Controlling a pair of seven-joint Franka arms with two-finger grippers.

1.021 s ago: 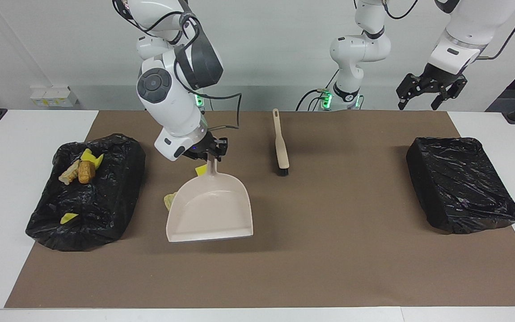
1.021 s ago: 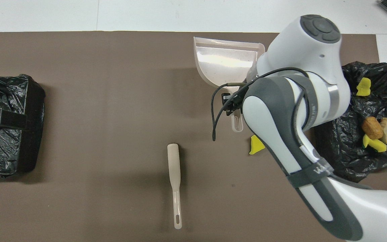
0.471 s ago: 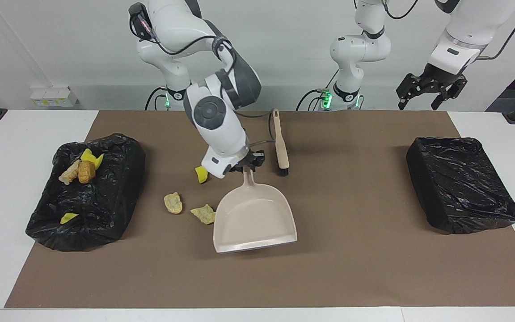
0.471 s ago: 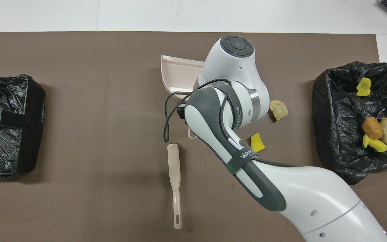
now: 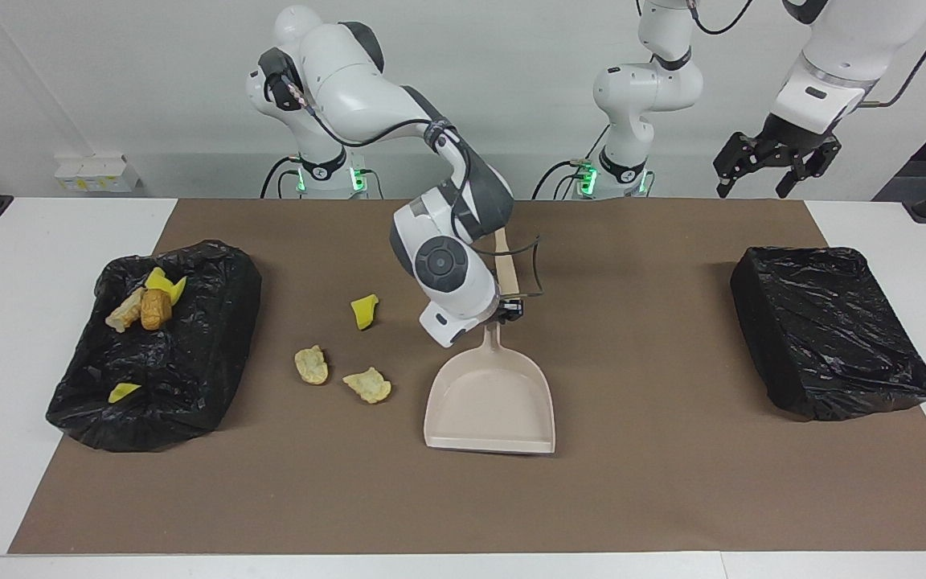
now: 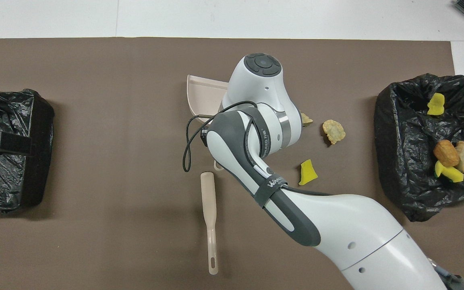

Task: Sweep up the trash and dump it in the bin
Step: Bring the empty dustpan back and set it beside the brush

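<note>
Right gripper (image 5: 506,315), clamped on the dustpan (image 5: 491,398) handle, has dragged it toward mid-table, uncovering three trash pieces (image 5: 311,365) unswept; left gripper (image 5: 776,167) waits open, raised.

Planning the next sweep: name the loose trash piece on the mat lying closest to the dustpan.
The pale beige chunk beside the dustpan. The other beige chunk lies farther toward the trash-filled bin, and the yellow wedge sits nearer the robots.

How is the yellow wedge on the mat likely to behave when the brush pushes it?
The yellow wedge looks small, so probably light. Its flat faces suggest sliding or tumbling, not rolling. Lying loose on the brown mat, it may skitter aside.
</note>
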